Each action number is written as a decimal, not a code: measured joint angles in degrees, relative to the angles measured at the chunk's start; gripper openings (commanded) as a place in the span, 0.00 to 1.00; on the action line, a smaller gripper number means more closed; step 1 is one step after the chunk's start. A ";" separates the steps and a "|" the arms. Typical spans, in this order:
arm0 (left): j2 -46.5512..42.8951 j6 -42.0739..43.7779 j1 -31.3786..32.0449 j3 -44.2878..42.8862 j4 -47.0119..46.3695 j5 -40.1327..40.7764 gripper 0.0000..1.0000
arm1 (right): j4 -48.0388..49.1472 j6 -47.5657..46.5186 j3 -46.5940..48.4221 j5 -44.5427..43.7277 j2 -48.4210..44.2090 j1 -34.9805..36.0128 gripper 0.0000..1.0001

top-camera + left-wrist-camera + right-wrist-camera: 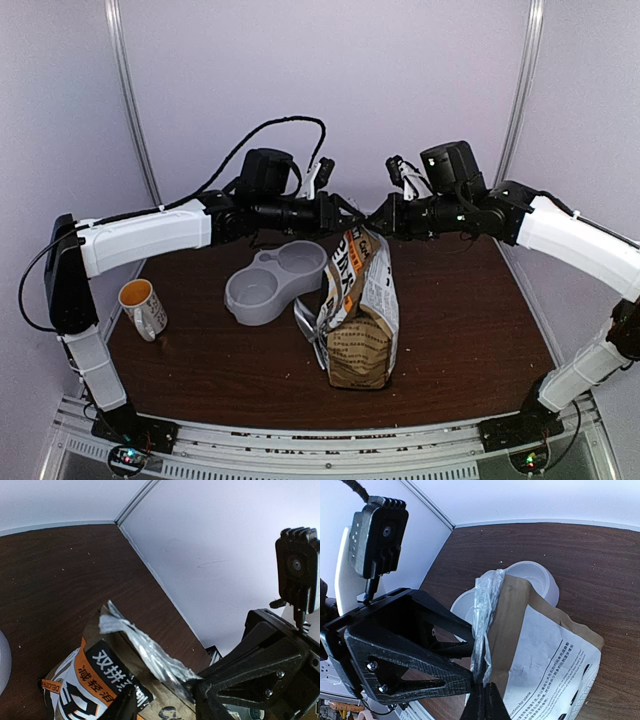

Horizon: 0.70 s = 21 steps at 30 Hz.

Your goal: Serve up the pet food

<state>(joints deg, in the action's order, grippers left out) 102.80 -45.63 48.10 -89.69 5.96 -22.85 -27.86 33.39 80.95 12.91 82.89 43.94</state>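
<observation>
Left tool (350,212), right tool (378,222) at bag (362,310)

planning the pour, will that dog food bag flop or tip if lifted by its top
Likely floppy: the bag has a crumpled foil top where the right gripper pinches it. Probably bottom-heavy: base bulges, upper part creased.

The counter (470,300) is dark brown wood grain, with a few pale specks near its far left corner. A white mug (141,305) sits close to the left edge, well apart from the rest. A grey double bowl (272,283) lies left of the middle, toward the far edge. Just beside the bowl, on its right, a brown bag (360,330) stands upright at the counter's middle.
</observation>
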 measured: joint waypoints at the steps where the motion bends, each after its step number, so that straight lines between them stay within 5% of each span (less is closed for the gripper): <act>1: 0.17 -0.17 -0.13 0.00 -0.31 -0.37 0.40 | 0.04 -0.15 -0.11 -0.02 -0.09 -0.02 0.00; 11: 1.95 -1.44 -0.81 -0.96 -3.17 -3.91 0.28 | 0.74 -1.97 -0.87 0.76 -0.66 -0.26 0.00; 21: 3.28 -2.51 -1.18 -0.90 -5.99 -6.49 0.28 | 1.75 -2.14 -1.84 0.83 -1.05 -0.33 0.00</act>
<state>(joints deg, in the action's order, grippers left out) 106.08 -48.14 46.92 -90.59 -0.03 -29.34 -26.11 31.24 79.11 13.74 81.84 43.62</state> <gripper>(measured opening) 0.289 0.008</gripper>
